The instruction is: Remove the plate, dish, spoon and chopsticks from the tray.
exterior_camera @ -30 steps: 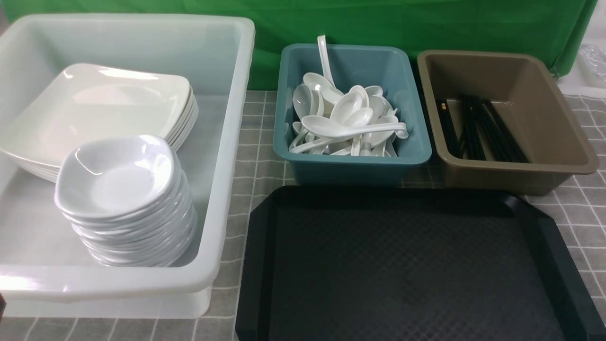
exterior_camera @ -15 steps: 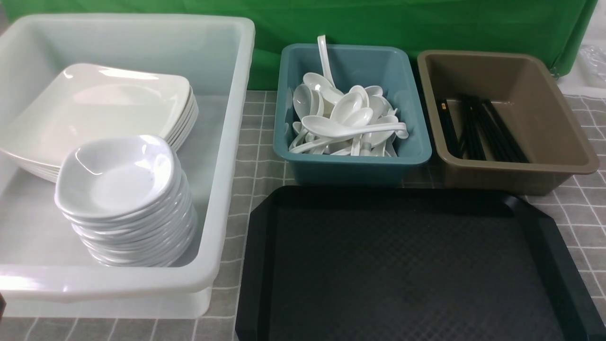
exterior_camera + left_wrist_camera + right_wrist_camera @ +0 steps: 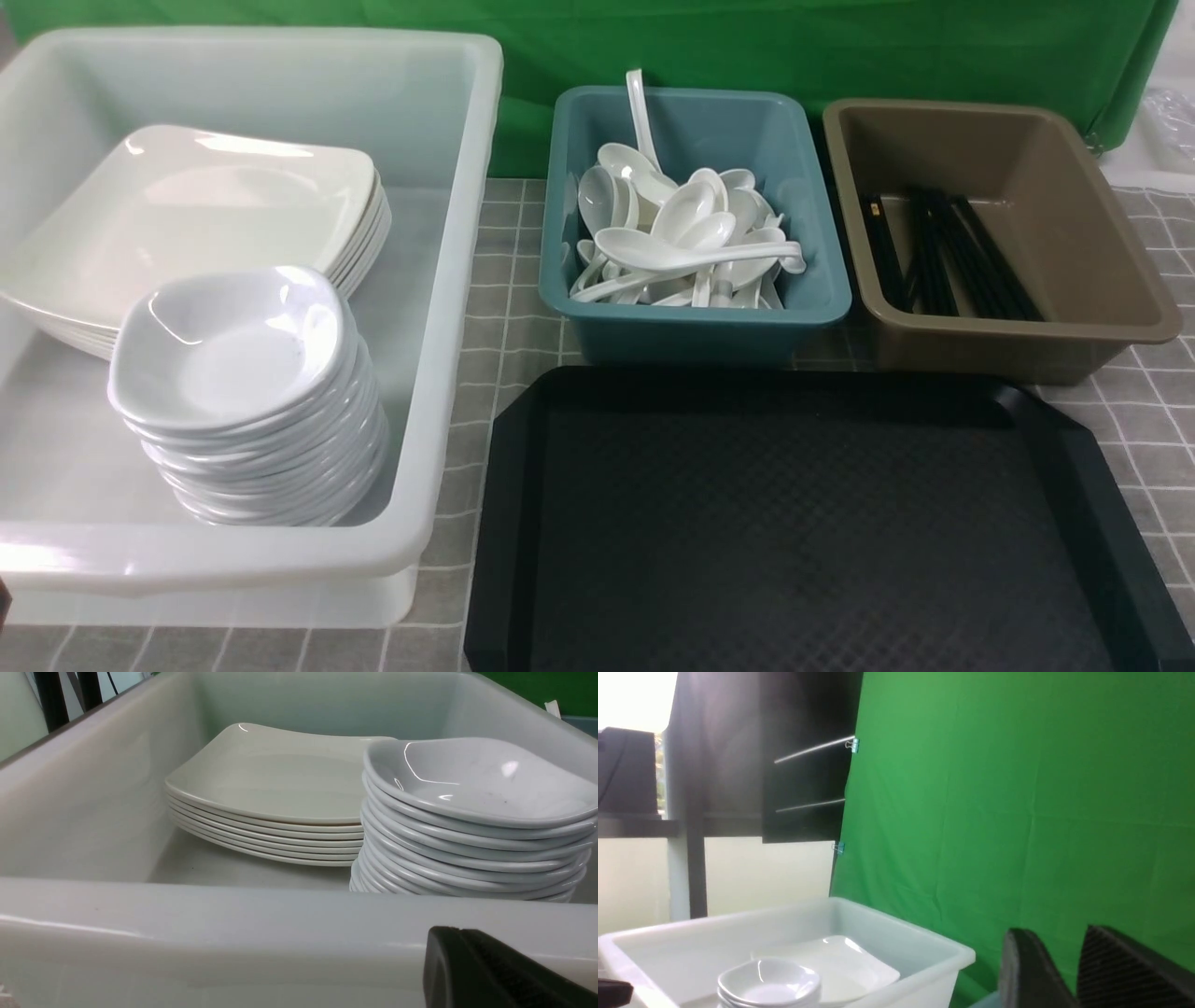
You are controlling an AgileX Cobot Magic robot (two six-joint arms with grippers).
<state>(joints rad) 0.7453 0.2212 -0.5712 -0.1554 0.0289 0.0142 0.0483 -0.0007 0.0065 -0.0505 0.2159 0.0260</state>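
We find the big black diamond-textured plastic tray (image 3: 812,523) bare; plates, spoons and chopsticks sit in tubs. Left gripper (image 3: 495,970) closed, empty; right gripper (image 3: 1078,961) slightly parted, empty. Clearing looks finished; next, retract.

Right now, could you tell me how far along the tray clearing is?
It looks finished. The black tray is bare. Square plates and small dishes sit stacked in the white tub, spoons fill the teal tub, and chopsticks lie in the brown tub. Neither hand holds anything; the right hand has its fingers slightly apart. Nothing seems left.
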